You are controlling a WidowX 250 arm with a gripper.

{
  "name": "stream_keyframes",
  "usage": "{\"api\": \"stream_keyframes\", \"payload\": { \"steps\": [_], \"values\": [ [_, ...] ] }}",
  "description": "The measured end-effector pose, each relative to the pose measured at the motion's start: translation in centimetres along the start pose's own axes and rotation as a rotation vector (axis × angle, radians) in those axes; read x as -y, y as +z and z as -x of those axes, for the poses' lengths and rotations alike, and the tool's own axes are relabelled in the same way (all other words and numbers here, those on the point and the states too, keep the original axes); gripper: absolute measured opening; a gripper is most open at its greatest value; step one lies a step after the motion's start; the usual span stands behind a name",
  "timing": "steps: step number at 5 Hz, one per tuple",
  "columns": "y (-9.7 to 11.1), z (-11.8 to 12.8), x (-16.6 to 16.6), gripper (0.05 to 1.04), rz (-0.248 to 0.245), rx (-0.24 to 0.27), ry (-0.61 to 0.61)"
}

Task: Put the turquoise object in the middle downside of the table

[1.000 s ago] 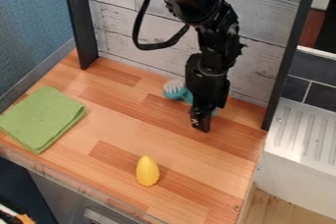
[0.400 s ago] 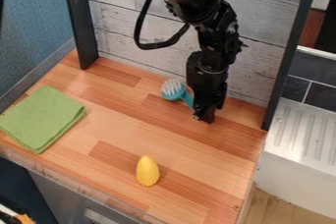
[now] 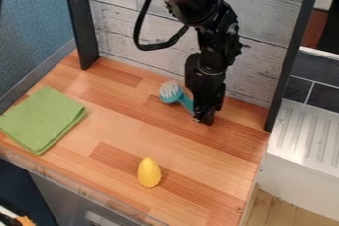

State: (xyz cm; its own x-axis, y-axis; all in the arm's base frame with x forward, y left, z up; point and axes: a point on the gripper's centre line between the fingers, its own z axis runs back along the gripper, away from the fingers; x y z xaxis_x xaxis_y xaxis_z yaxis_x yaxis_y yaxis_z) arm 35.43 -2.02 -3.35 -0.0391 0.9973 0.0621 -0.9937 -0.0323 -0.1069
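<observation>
The black gripper point(image 3: 204, 119) hangs low over the back right part of the table point(image 3: 126, 121), its fingers shut on the handle of a turquoise brush point(image 3: 186, 102). The brush's head, with white bristles showing, points to the back left. The far end of the handle is hidden behind the gripper. I cannot tell whether the brush touches the wood or is slightly above it.
A yellow cone-shaped object point(image 3: 149, 172) stands near the front middle. At the left lies a folded green cloth point(image 3: 42, 120). A whitewashed plank wall point(image 3: 119, 19) closes the back, with dark posts at both sides.
Since the earliest frame the gripper's tips have drawn back a little. The brush has turned and shifted slightly left along with the gripper, and more of its head and handle shows.
</observation>
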Motion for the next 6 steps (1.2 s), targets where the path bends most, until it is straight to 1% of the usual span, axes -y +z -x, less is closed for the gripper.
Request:
{"api": "stream_keyframes", "payload": {
  "steps": [1, 2, 3, 4, 5, 6],
  "values": [
    [1.2, -0.1, -1.1, 0.493, -0.012, 0.008, 0.057],
    [3.9, 0.7, -2.0, 0.493, 0.011, 0.008, 0.105],
    [6.2, 1.6, -3.3, 0.493, 0.024, -0.039, 0.141],
    [7.4, 4.0, -5.3, 0.493, 0.03, -0.136, 0.136],
    [7.5, 6.6, -7.1, 0.493, 0.002, -0.193, 0.097],
    [7.5, 9.4, -8.4, 0.493, -0.014, -0.248, 0.052]
  ]
}}
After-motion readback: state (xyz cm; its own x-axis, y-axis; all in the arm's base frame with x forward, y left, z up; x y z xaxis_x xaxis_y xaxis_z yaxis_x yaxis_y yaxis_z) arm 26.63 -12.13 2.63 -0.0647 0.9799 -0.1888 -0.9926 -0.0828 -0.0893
